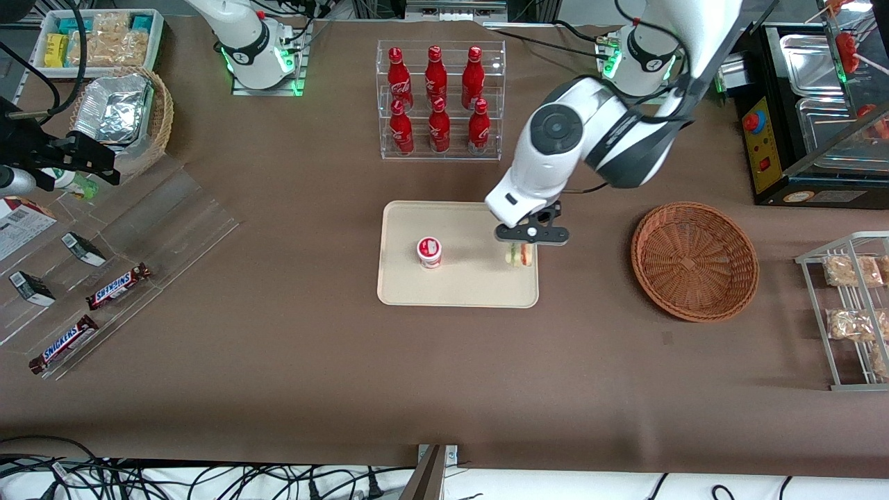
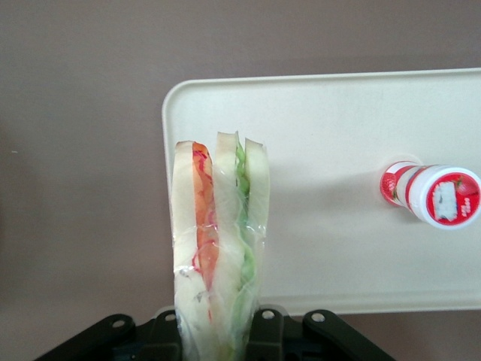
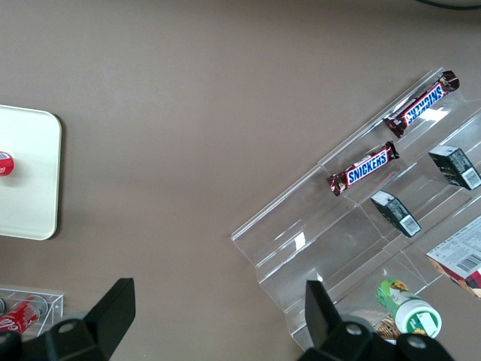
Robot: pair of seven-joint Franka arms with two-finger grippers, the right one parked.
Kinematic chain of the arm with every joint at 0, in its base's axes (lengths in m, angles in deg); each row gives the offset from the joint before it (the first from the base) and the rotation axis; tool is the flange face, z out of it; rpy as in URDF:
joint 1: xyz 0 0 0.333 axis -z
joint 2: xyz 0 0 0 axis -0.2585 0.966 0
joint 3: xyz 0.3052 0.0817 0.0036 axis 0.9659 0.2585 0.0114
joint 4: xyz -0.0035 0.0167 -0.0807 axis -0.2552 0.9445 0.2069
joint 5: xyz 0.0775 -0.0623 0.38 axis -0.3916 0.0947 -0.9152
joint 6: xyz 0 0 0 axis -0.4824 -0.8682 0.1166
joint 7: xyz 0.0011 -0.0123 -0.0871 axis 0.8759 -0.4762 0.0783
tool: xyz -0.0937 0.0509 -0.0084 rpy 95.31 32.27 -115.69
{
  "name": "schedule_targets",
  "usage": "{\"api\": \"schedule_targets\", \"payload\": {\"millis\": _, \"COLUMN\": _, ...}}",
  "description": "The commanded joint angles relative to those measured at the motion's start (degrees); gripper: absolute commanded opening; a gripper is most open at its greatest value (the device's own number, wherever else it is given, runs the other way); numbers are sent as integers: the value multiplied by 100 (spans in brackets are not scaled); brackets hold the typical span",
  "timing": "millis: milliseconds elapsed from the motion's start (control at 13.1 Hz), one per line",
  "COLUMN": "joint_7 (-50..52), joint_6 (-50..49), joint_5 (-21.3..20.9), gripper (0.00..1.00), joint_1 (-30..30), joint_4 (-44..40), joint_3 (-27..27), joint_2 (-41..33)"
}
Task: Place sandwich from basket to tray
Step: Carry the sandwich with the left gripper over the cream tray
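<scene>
End effector (image 1: 522,244) over the edge of the tray (image 1: 458,292) that lies toward the working arm's end of the desk (image 1: 312,361), clenched on the sandwich (image 1: 519,255). Sandwich out of the basket (image 1: 694,260), held upright, wrapped in clear film, three pale bread slices with a pink-red layer and a green layer between them, seen plainly in the left wrist view (image 2: 218,241). Whether touching the tray (image 2: 331,150) or just above it: cannot tell. Basket well apart from the tray, toward the working arm's end. Small red-and-white cup (image 1: 429,251) standing on the tray near its middle, apart from the sandwich, also visible from the wrist (image 2: 436,195). Rack of red bottles (image 1: 439,97) farther from the front camera than the tray
</scene>
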Motion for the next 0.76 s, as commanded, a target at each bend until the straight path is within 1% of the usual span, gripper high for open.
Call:
{"api": "schedule_targets", "payload": {"millis": 0, "joint_7": 346, "joint_6": 193, "joint_5": -431, "gripper": 12, "joint_1": 93, "joint_4": -142, "joint_3": -32, "joint_2": 462}}
{"api": "schedule_targets", "payload": {"millis": 153, "joint_7": 600, "joint_6": 325, "joint_5": -729, "gripper": 12, "joint_1": 199, "joint_4": -142, "joint_3": -15, "joint_2": 717}}
{"api": "schedule_targets", "payload": {"millis": 382, "joint_7": 987, "joint_6": 387, "joint_5": -1309, "gripper": 12, "joint_1": 278, "joint_4": -168, "joint_3": -15, "joint_2": 1130}}
{"api": "schedule_targets", "payload": {"millis": 534, "joint_7": 1067, "joint_6": 396, "joint_5": -1460, "gripper": 12, "joint_1": 322, "joint_4": -168, "joint_3": -15, "joint_2": 1280}}
{"api": "schedule_targets", "payload": {"millis": 687, "joint_7": 1067, "joint_6": 579, "joint_5": -1452, "gripper": 15, "joint_1": 322, "joint_4": -159, "joint_3": -6, "joint_2": 1324}}
